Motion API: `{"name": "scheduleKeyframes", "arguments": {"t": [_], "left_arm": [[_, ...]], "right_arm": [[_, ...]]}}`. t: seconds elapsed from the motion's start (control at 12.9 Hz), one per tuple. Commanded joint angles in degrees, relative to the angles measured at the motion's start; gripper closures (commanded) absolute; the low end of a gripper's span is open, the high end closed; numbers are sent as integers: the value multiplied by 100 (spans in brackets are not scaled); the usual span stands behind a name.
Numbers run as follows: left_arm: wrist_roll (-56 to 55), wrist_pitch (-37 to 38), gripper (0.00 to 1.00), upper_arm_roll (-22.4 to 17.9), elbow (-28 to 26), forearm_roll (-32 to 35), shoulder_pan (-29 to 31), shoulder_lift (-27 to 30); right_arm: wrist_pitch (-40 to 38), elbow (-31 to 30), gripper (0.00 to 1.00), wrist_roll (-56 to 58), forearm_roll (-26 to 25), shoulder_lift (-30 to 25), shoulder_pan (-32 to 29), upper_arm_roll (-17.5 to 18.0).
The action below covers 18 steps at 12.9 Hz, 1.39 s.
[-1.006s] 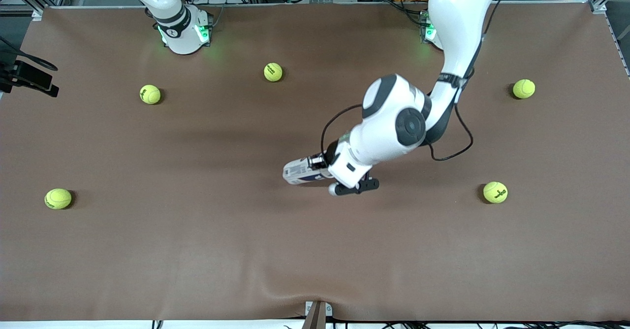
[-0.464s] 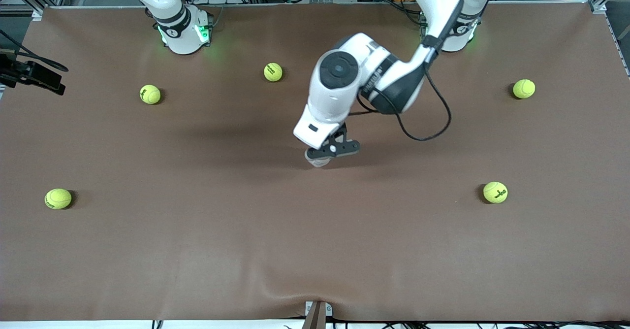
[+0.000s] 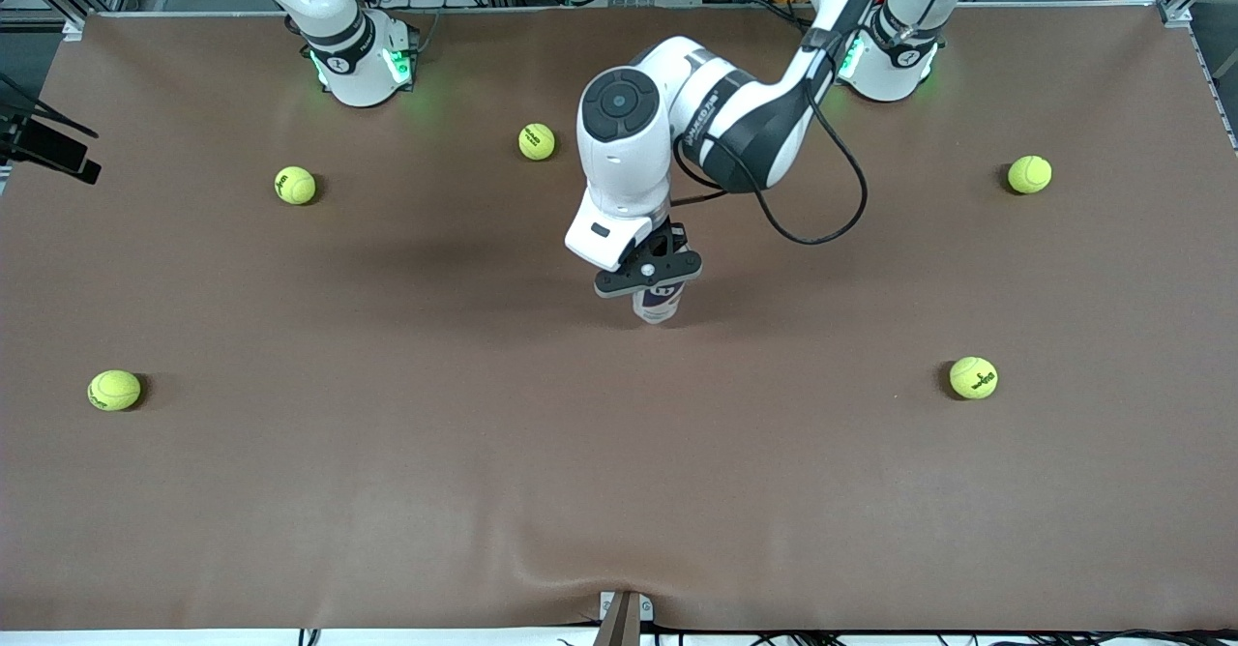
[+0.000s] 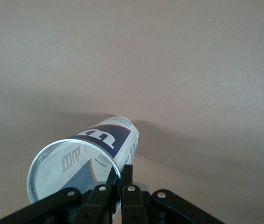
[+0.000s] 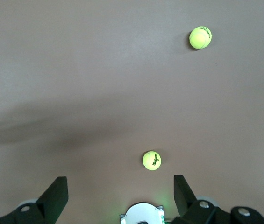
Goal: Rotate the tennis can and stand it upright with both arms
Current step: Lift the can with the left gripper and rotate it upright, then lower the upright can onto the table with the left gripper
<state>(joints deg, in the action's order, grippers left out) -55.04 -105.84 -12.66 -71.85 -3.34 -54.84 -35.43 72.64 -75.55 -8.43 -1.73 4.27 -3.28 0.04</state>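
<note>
The tennis can point(image 3: 660, 302) is gripped near its rim by the left gripper point(image 3: 648, 274) over the middle of the brown table point(image 3: 387, 453), nearly upright. The right gripper point(image 5: 117, 196) is held wide apart, empty, waiting above its own end, two tennis balls point(image 5: 151, 160) seen below

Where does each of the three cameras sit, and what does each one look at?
Front view: high across the brown table, facing both white arms' bases; the left gripper is shut on the clear-plastic tennis can with the navy label.
Left wrist view: on the left arm, looking along the can at the table; the gripper's black fingers show.
Right wrist view: on the waiting right arm, looking down at two yellow-green tennis balls; the open right gripper shows.
Front and left wrist views share the can.
</note>
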Motion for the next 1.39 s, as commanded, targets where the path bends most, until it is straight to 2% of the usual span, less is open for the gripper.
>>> {"name": "scheduleKeyframes", "arguments": {"t": [0.0,0.54,1.01,1.08,1.16,1.32], "left_arm": [[-130,38,100,-140,584,158,-132,-498],[-174,-323,100,-105,567,149,-149,-657],[-165,-446,100,-122,550,149,-158,-737],[-139,-455,81,-122,541,149,-158,-754],[-104,-472,49,-122,523,149,-150,-746],[-112,-578,41,-131,523,149,-141,-746]], "right_arm": [[23,-39,0,-1,68,-40,-33,31],[-39,-47,0,-10,6,-14,55,49],[40,-249,0,-1,85,-163,-138,154],[66,-319,0,-1,85,-224,-129,163],[93,-355,0,-1,94,-251,-129,172],[102,-372,0,-1,94,-330,-120,172]]}}
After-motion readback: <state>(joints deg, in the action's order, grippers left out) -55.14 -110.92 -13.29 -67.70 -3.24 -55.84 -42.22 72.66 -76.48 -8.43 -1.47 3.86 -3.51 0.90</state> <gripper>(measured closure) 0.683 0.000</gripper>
